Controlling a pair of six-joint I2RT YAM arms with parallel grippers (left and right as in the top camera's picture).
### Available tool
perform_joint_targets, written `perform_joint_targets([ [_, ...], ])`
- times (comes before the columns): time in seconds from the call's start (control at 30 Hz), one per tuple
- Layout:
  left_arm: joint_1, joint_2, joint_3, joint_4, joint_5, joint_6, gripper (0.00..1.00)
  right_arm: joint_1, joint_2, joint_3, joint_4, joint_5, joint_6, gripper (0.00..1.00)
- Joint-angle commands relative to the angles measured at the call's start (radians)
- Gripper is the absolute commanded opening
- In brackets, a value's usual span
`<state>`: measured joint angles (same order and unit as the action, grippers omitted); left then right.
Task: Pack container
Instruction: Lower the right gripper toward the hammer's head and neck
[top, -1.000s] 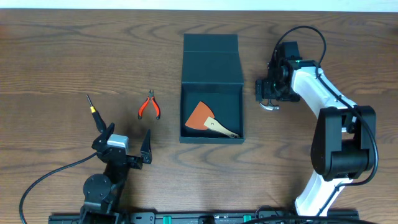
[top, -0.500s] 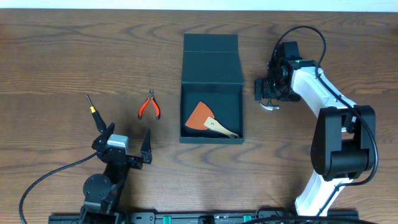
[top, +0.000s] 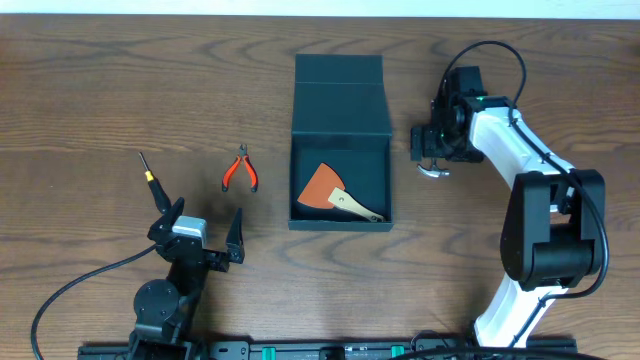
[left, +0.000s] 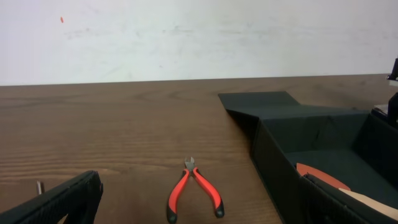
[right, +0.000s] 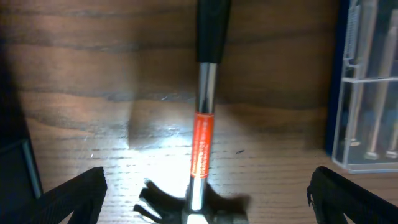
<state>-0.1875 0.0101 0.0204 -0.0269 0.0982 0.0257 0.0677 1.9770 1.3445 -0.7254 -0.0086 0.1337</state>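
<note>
The dark teal container (top: 376, 172) stands open mid-table, its lid (top: 340, 95) folded back. Inside lies an orange-bladed scraper (top: 325, 187) with a pale handle. My right gripper (top: 432, 150) hovers right of the container, open, with nothing in it. In the right wrist view its fingers (right: 69, 199) straddle a hammer (right: 202, 143) with a chrome shaft and orange band, lying on the wood between them. My left gripper (top: 200, 226) rests open near the front left. Red-handled pliers (left: 193, 190) lie ahead of it, with the container's wall (left: 273, 155) to their right.
A thin screwdriver (top: 150, 177) with a yellow collar lies at the far left, and the red pliers (top: 240, 170) lie between it and the container. A clear plastic case (right: 367, 93) with a blue edge sits beside the hammer in the right wrist view.
</note>
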Motion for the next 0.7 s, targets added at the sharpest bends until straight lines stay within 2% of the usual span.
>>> perform_joint_targets([
  [0.0, -0.006, -0.006, -0.016, -0.036, 0.022, -0.005, 0.99, -0.013, 0.008, -0.004, 0.013, -0.007, 0.028, 0.96],
  [0.67, -0.006, -0.006, -0.016, -0.036, 0.022, -0.005, 0.99, -0.015, 0.009, -0.008, 0.018, -0.026, 0.045, 0.96],
])
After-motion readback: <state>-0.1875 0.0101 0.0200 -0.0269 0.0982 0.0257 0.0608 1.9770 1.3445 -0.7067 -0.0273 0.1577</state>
